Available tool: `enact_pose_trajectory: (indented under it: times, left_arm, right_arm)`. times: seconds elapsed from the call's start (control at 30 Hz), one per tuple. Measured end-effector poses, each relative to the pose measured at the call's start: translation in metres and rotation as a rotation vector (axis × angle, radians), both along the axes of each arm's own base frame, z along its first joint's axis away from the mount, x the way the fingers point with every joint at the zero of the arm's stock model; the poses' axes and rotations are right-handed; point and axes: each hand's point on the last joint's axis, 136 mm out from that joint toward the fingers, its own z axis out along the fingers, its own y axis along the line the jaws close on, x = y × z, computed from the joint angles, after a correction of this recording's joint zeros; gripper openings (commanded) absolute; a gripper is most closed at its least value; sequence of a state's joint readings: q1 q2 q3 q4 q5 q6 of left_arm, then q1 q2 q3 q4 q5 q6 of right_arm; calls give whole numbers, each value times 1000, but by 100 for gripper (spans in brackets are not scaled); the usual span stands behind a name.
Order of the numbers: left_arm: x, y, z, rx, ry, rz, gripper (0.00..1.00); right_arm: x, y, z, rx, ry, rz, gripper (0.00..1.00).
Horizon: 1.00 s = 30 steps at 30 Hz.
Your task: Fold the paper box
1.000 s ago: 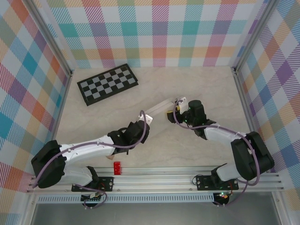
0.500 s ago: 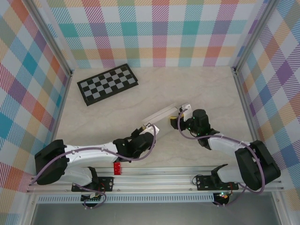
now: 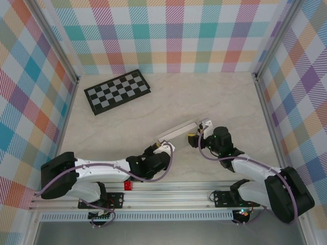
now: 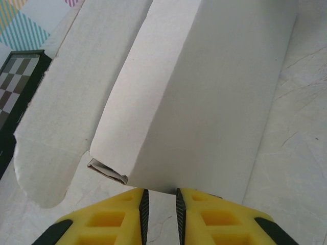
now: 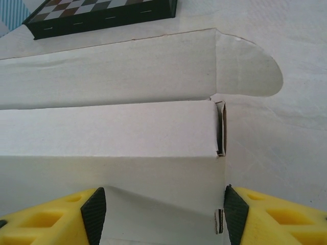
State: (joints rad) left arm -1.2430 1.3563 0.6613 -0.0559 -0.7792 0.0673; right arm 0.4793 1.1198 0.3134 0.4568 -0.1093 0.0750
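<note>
The paper box (image 3: pixel 177 130) is a long white cardboard shell lying slantwise on the table's near middle. In the left wrist view the paper box (image 4: pixel 204 92) rises just beyond my left gripper (image 4: pixel 160 214). Its yellow fingers (image 4: pixel 102 224) leave a narrow gap with bare table in it. From above, my left gripper (image 3: pixel 162 148) sits at the box's near-left end. My right gripper (image 3: pixel 196 137) is at the box's right end. Its jaws stand wide in the right wrist view, and my right gripper (image 5: pixel 163 217) straddles the end of the paper box (image 5: pixel 112 138). A rounded flap (image 5: pixel 245 66) lies flat behind.
A black-and-grey checkerboard (image 3: pixel 117 91) lies at the far left, also seen as the checkerboard (image 5: pixel 102 13) beyond the box. A small red block (image 3: pixel 127 186) sits on the rail at the near edge. Checked walls close in the back and both sides of the table.
Both grippers and the box have shifted toward the near edge and a little right. The right gripper's jaws have widened.
</note>
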Motion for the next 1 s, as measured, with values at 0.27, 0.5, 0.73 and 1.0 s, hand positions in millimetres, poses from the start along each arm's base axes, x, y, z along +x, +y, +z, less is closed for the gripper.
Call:
enact_pose_trajectory:
  times: [0.27, 0.5, 0.73, 1.0]
  left_arm:
    - [-2, 4, -3, -22, 8, 16, 24]
    - [-4, 8, -2, -41, 9, 23, 25]
    - [-6, 24, 10, -84, 1, 68, 32]
    - [-7, 73, 107, -467, 72, 230, 42]
  right_arm:
    - [-11, -9, -8, -33, 60, -19, 72]
    - [-11, -35, 26, -4, 24, -141, 82]
    - [-14, -50, 62, -30, 30, -205, 77]
    - [-5, -25, 145, -165, -70, -2, 64]
